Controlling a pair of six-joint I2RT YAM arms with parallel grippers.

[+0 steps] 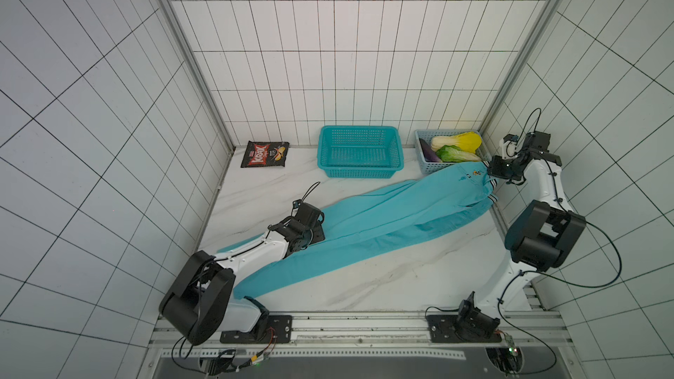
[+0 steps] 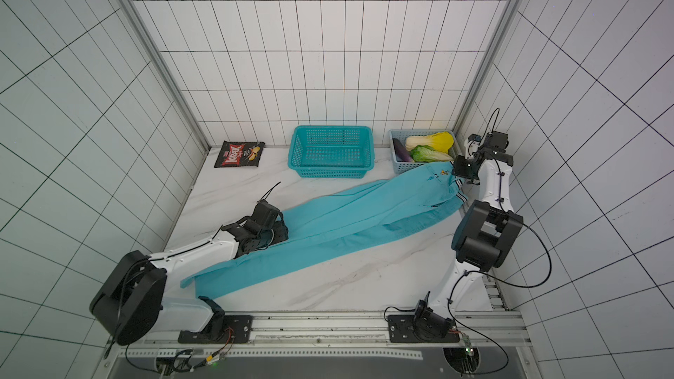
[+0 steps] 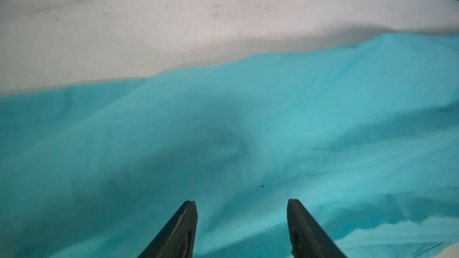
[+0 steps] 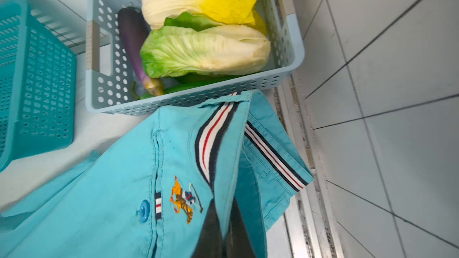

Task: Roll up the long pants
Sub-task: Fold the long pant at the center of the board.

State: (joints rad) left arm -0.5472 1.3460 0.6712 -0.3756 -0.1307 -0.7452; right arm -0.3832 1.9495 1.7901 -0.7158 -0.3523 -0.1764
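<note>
From my end, nearest the table's (image 1: 364, 286) front edge I see the leg ends of the long pants (image 1: 364, 227), lying by the front-left corner under the left arm. The turquoise cloth runs flat on a diagonal across the surface toward the far-right corner, and both top views show it unrolled.

Partway up the legs, toward the left edge, the left gripper (image 3: 242, 203) is low over the cloth. Its jaws stand apart, released, with nothing caught between them in the wrist view.

At the right edge, close to the far corner, the right gripper (image 4: 222, 201) is clenched on a fold of the waist, holding it up off the table. Just beside its fingers (image 4: 211, 213) I can see the striped waistband trim (image 4: 216, 135), an embroidered emblem (image 4: 183, 199) and the blue button (image 4: 144, 210).

The raised waist hangs in front of the grey basket's (image 1: 434, 168) near wall; I cannot tell whether they touch. That basket sits in the far-right corner with two cabbages (image 1: 456, 147) and an eggplant (image 1: 427, 150) inside. Beside it along the far edge is the turquoise basket (image 1: 359, 173), and a chip bag (image 1: 264, 154) lies in the far-left corner.
</note>
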